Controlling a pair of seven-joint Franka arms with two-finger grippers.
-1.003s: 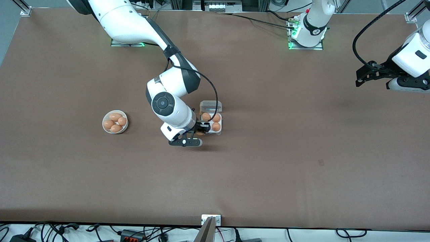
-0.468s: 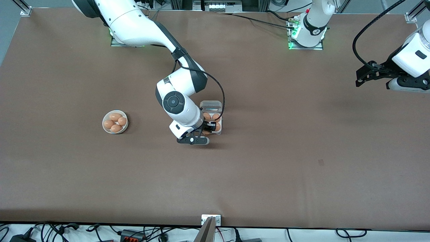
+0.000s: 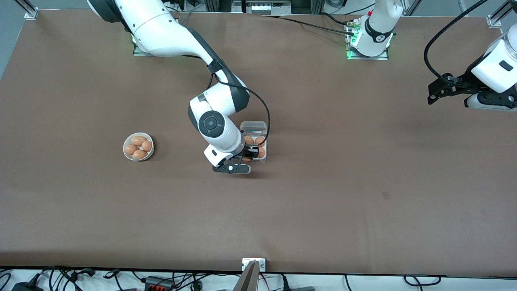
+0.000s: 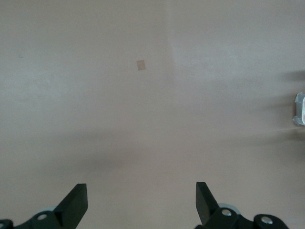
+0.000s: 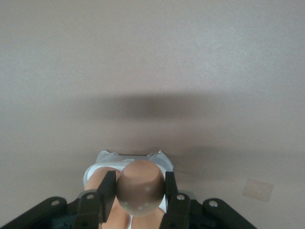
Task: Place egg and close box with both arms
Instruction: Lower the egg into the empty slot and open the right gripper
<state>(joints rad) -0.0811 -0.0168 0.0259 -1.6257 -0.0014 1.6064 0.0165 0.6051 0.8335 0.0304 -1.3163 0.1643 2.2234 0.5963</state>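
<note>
**Right gripper holding an egg above the open box**

The right gripper (image 5: 140, 191) is clamped on a brown egg (image 5: 139, 185), one finger on each flank, directly over the box (image 3: 255, 146) at the middle of the table (image 3: 323, 182). In the right wrist view the egg hangs above the clear cells, where other eggs (image 3: 260, 152) already sit; the cell nearest the front camera on the right arm's side appears to be the free one. The hinged lid (image 3: 253, 127) stands open, on the side of the box farther from the front camera. A bowl (image 3: 138, 146) of spare eggs rests toward the right arm's end of the table. The left gripper (image 4: 142, 205) waits over bare table at its own end, fingers spread apart.

Handling, as judged: the egg is light, rigid, smooth and brittle, so a gentle hold across its widest part suits it; the box is thin and springy, best pressed at the lid's free edge.

Compared with a second ago, the right gripper has come down a little and shifted slightly over the box; during the last half second it has barely moved.
</note>
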